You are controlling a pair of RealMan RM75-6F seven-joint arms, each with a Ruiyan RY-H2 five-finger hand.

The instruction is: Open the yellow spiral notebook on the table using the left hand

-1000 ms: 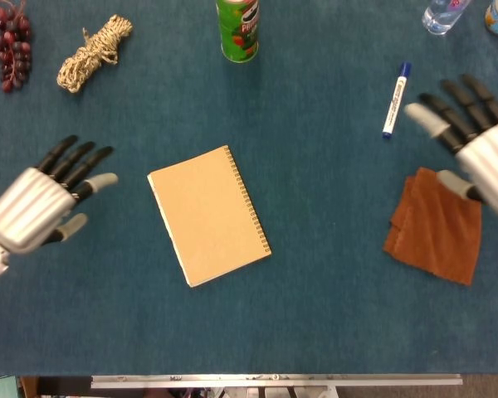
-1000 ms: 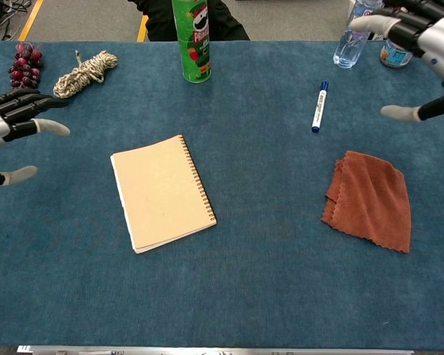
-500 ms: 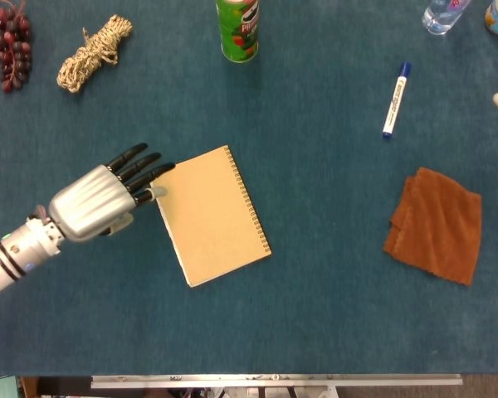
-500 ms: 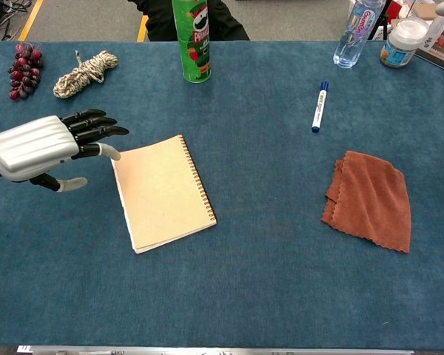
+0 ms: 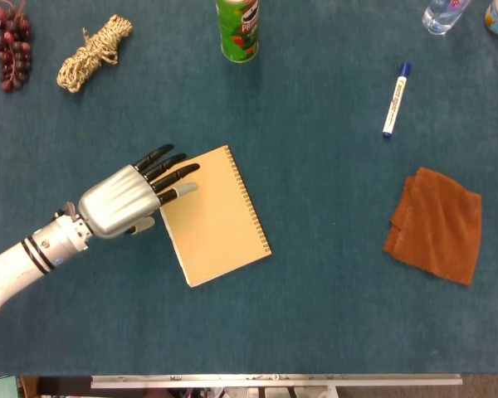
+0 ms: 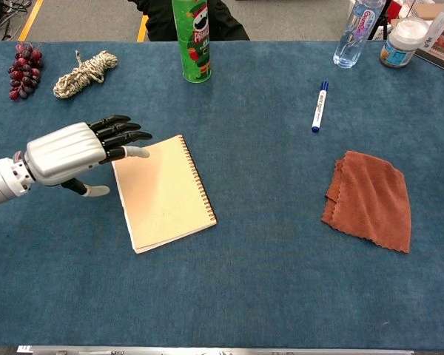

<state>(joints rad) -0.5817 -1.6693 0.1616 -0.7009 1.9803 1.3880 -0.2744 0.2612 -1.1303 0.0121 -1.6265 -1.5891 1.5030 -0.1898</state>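
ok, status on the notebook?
Left hand open, fingers over the notebook's free edge. Right hand out of view. Yellow spiral notebook closed, flat. Nothing in the way.

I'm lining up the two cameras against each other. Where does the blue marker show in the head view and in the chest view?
Head view: the blue marker lies upper right, above the brown cloth.
Chest view: the blue marker lies upper right of centre, above and left of the brown cloth.
Shared landmark: the green can at top centre, left of the marker in both.
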